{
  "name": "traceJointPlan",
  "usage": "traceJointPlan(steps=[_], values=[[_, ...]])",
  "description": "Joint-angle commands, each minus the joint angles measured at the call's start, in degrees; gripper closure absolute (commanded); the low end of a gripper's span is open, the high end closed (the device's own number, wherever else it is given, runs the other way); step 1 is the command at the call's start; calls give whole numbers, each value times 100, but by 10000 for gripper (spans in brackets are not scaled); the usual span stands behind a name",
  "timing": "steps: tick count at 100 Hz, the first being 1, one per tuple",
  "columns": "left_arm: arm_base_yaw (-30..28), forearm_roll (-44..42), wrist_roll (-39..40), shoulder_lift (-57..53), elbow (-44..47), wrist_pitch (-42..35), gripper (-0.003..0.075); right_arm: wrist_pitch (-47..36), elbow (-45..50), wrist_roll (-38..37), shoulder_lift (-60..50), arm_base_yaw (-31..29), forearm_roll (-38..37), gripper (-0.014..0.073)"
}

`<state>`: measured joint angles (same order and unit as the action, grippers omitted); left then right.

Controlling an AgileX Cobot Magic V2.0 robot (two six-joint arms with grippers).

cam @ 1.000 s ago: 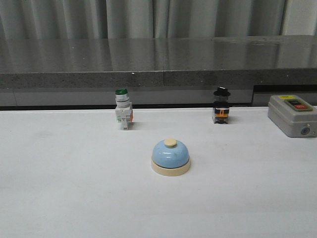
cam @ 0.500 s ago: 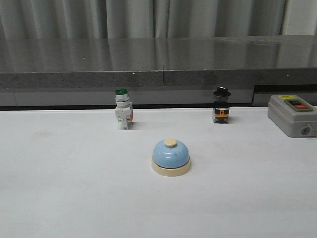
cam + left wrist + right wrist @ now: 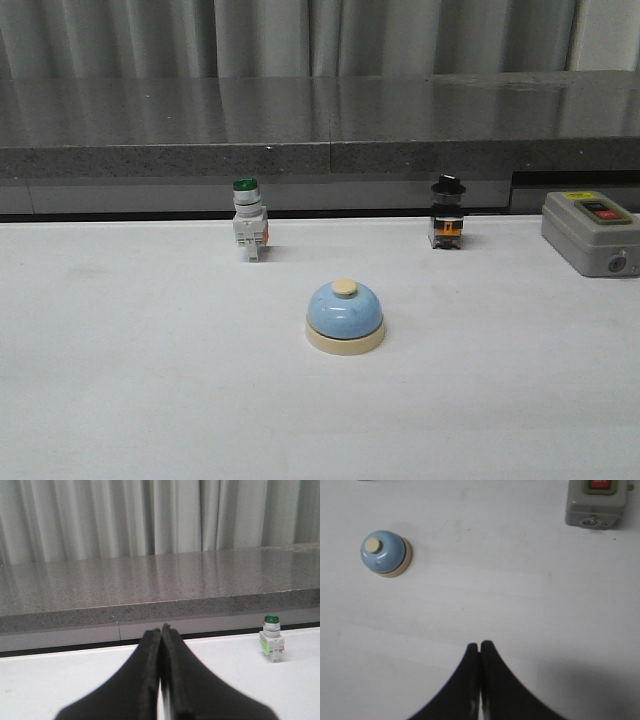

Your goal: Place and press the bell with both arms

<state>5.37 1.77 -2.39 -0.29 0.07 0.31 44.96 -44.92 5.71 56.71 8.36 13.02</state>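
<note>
On the white table (image 3: 140,380), near its middle, the bell (image 3: 345,316) is being left standing upright and untouched. Farther back, the green-capped switch (image 3: 248,220) is being seen to its left, the black-capped switch (image 3: 447,213) to its right, and the grey box (image 3: 590,232) at far right. Both the left gripper (image 3: 161,630) and the right gripper (image 3: 479,645) are being held clenched on nothing.

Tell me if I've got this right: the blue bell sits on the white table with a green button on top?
Not quite. The bell does sit on the white table, but its button is cream, as the front view shows. The green cap belongs to the push-button switch behind it.
</note>
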Motion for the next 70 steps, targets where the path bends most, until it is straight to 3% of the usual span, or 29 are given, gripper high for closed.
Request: traceJointPlan(steps=[1,35,70], values=[[-4,8,53,-166,236,-408,741,-242,-375,123,388,219,106,654],[-4,8,53,-166,236,-408,741,-363,-1396,125,2081,1252,106,654],[-4,8,53,-166,236,-408,741,-385,-2690,130,3661,1864,69,654]])
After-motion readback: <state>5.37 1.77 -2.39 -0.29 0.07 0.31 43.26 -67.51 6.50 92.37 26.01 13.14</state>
